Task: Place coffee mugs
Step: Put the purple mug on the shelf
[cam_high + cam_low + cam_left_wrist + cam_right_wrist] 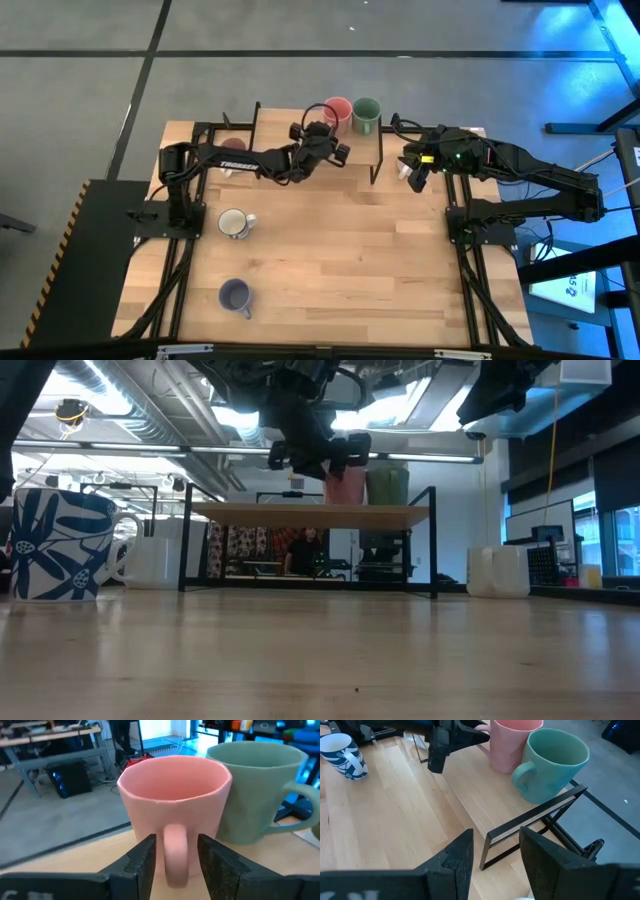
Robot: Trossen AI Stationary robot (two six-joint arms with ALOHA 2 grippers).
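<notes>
Wooden shelf (pixel 300 135) on a black frame stands at the table's far edge, carrying a coral pink mug (pixel 172 802) and a green mug (pixel 257 787), touching side by side. The left gripper (pixel 174 851) sits with fingers apart around the pink mug's handle. The right gripper (pixel 492 852) hovers open beside the shelf; a white patterned mug (pixel 233 223) and a purple-blue mug (pixel 235 296) wait on the table.

Pink mug (pixel 175 800), green mug (pixel 257 785), white mug (pixel 342 755) (blue leaf pattern).
</notes>
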